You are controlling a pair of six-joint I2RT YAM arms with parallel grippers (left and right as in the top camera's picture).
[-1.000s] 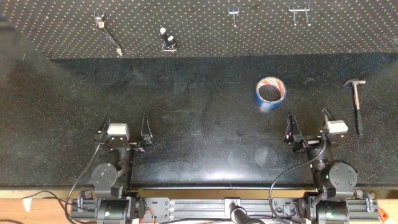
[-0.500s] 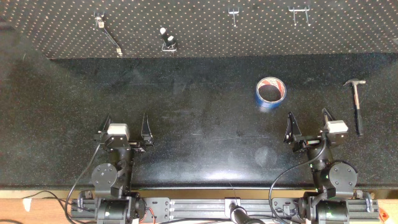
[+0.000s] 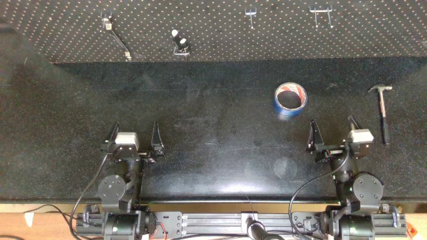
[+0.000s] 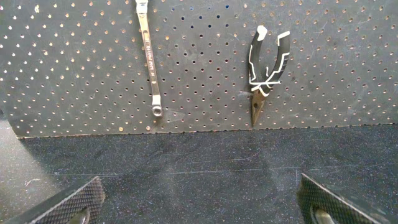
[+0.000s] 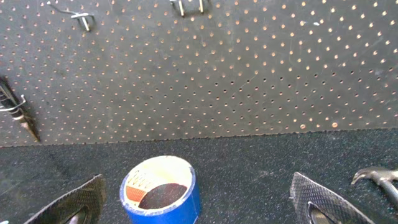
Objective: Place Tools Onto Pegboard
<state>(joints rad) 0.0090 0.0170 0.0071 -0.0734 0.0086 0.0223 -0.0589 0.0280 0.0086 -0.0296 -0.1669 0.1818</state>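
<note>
Pegboard (image 5: 249, 74) is faced by the wide-open, empty right gripper (image 3: 331, 123), and the tape roll (image 5: 161, 211) just ahead could be knocked away if clipped off-centre.

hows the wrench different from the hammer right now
The wrench hangs on the pegboard; the hammer lies flat on the black table. The wrench is on the left side, the hammer at the far right. The wrench is silver throughout; the hammer ends in a dark grip. Both are long, slim hand tools.

Top view overhead, looking down. Wrist views low, facing pegboard (image 4: 199, 68) ahead of left gripper (image 3: 135, 125), right gripper (image 3: 330, 122); pliers (image 4: 267, 59) shared.
</note>
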